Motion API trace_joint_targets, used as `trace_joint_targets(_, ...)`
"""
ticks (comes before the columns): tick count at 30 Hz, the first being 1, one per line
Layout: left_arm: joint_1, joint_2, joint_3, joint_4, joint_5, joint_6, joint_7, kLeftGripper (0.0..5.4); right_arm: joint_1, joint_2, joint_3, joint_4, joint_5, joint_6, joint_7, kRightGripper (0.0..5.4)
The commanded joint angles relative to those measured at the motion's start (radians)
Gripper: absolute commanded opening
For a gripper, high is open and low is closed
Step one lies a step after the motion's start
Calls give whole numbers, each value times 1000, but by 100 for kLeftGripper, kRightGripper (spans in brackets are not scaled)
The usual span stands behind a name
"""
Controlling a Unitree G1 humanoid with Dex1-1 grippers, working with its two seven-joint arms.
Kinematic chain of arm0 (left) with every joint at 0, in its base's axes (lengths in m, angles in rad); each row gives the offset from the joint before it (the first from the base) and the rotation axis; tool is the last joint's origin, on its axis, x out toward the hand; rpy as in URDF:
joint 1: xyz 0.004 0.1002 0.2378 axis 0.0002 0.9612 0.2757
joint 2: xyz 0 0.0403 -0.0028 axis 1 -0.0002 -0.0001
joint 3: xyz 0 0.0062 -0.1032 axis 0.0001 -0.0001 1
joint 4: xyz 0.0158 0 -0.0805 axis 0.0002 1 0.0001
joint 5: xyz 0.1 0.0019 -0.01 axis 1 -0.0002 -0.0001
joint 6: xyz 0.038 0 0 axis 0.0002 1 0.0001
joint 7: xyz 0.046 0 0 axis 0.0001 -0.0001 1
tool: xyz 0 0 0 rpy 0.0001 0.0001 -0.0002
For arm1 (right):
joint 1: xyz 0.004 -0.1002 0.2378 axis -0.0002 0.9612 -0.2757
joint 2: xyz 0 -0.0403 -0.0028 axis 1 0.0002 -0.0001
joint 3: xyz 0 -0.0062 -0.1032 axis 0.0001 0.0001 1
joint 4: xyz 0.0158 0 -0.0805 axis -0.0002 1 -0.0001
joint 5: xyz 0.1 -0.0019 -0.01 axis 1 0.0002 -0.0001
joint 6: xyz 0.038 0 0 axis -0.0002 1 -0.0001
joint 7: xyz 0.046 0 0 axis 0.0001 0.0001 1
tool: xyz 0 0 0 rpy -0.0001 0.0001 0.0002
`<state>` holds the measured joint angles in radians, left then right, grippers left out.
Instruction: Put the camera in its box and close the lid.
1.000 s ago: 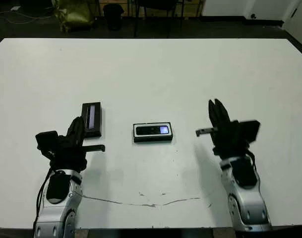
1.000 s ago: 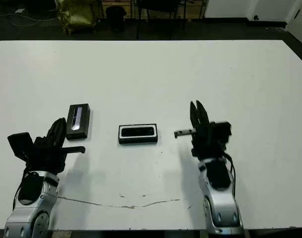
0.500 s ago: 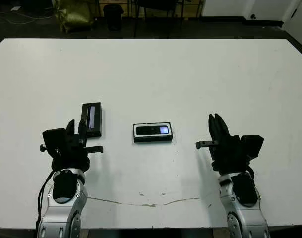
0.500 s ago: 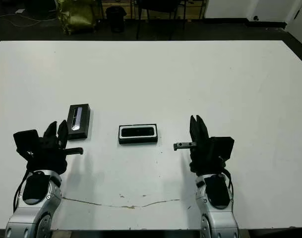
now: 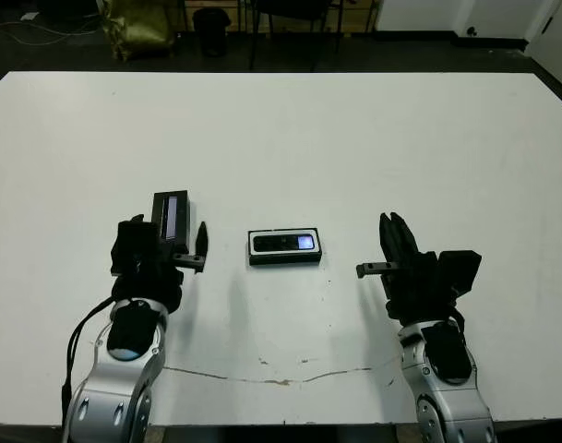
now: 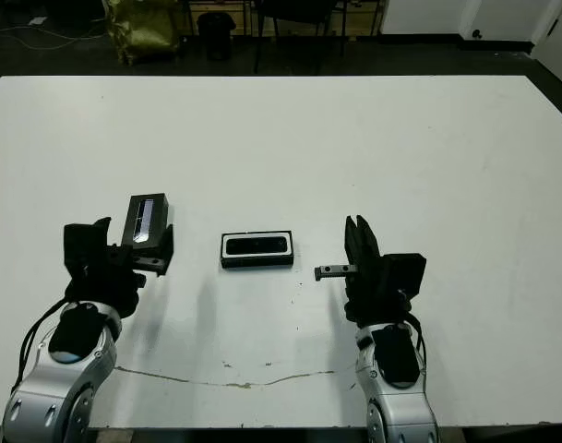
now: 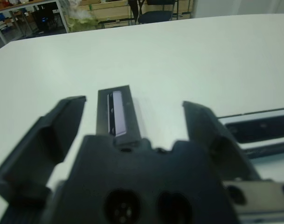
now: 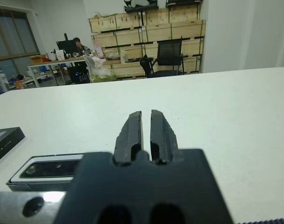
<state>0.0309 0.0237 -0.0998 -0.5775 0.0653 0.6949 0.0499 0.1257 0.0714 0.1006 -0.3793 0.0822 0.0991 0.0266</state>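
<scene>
Camera (image 5: 284,243): slim black bar, bluish-white square at its 3 o'clock end, lying flat inside the box (image 5: 284,257), a shallow black tray with white lining, near the middle of the white tabletop (image 5: 354,138). Box uncovered.

Lid (image 5: 171,221): flat black rectangle with pale glossy strip, lying on the tabletop at 9 o'clock from the box, apart from it, long axis running 12 to 6.

Left end effector (image 7: 132,128): released, fingers spread wide, at the lid's 6 o'clock end, grasping nothing.

Right end effector (image 8: 146,129): clenched, fingers nearly touching, empty, at 4 o'clock from the box, well apart.

Crack line (image 5: 281,377): on tabletop near front edge.
</scene>
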Motion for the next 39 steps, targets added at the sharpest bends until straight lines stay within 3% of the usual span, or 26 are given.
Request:
trace_joint_targets(1, -20, -19, 5, 37, -2, 27, 7, 538, 3, -8, -8, 19, 12, -4, 11, 0)
trace_joint_targets(16, -79, -177, 55, 142, -5, 17, 138, 538, 13, -19, 3, 35, -6, -17, 19, 0)
trace_joint_targets(24, -98, -168, 61, 146, 6, 59, 153, 538, 11, -17, -3, 83, 21, -72, 47, 0)
trace_joint_targets(39, -109, -115, 67, 148, 4, 115, 100, 538, 33, -20, 17, 58, 11, -46, 39, 0)
